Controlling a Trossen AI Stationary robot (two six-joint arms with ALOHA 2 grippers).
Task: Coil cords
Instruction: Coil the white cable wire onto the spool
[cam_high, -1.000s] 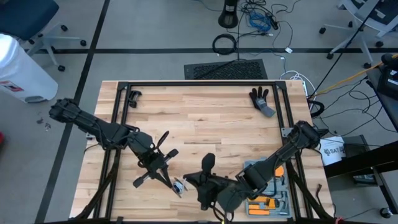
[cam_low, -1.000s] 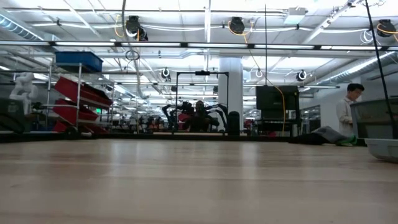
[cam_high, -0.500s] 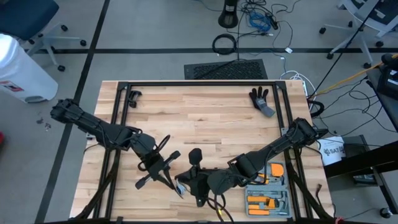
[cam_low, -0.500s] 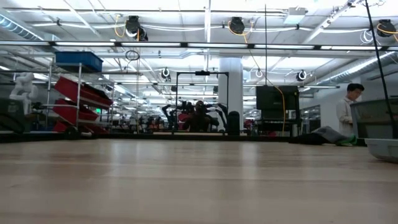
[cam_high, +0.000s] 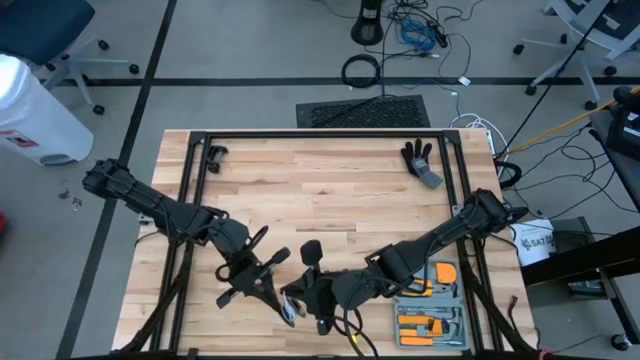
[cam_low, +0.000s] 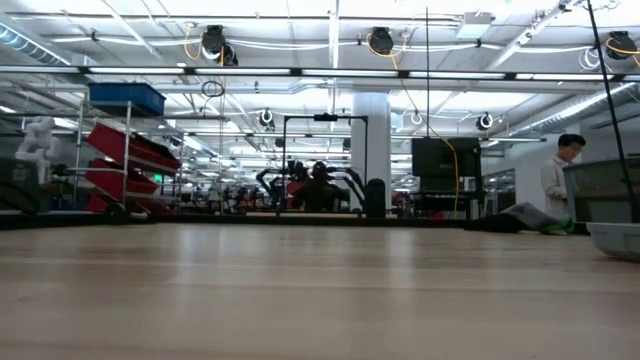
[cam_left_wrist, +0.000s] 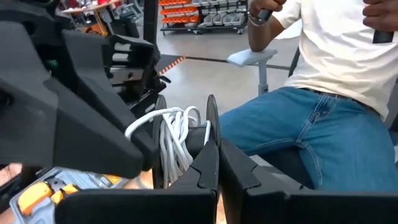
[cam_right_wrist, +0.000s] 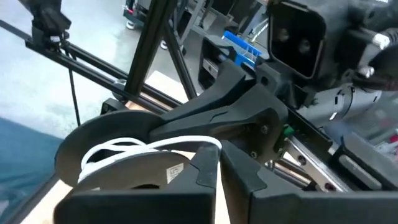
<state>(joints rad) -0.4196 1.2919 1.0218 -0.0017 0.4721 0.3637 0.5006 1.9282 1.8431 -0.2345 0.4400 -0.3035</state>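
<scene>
The black reel (cam_high: 291, 308) with white cord wound on it sits near the table's near edge, between my two grippers. It shows edge-on in the left wrist view (cam_left_wrist: 163, 149) and flat in the right wrist view (cam_right_wrist: 102, 140). My left gripper (cam_high: 272, 293) comes from the table's left and is shut on the reel. My right gripper (cam_high: 303, 295) comes from the right and is shut at the white cord (cam_right_wrist: 149, 148) where it lies on the reel. The low view shows neither the grippers nor the reel. My left gripper pinches the rim of one of the reel's discs (cam_left_wrist: 211, 127) between its two fingers. The reel stands on edge before the fingers, with the cord's turns (cam_left_wrist: 177, 140) between the two discs. My right gripper is shut at a strand of the white cord (cam_right_wrist: 208, 144) at its fingertips, close over the reel's disc face; whether the strand lies between the fingers, I cannot tell. The strand runs slack back onto the reel.
A tray of orange-handled tools (cam_high: 432, 310) lies at the near right. A black glove (cam_high: 420, 160) lies at the far right and a small black part (cam_high: 213, 155) at the far left. Black frame rails (cam_high: 320, 134) border the table. A seated person (cam_left_wrist: 323, 112) is beyond the near edge.
My right gripper has gone toward the table's left, up to the reel and my left gripper. My left gripper has shifted slightly toward the near edge with the reel.
</scene>
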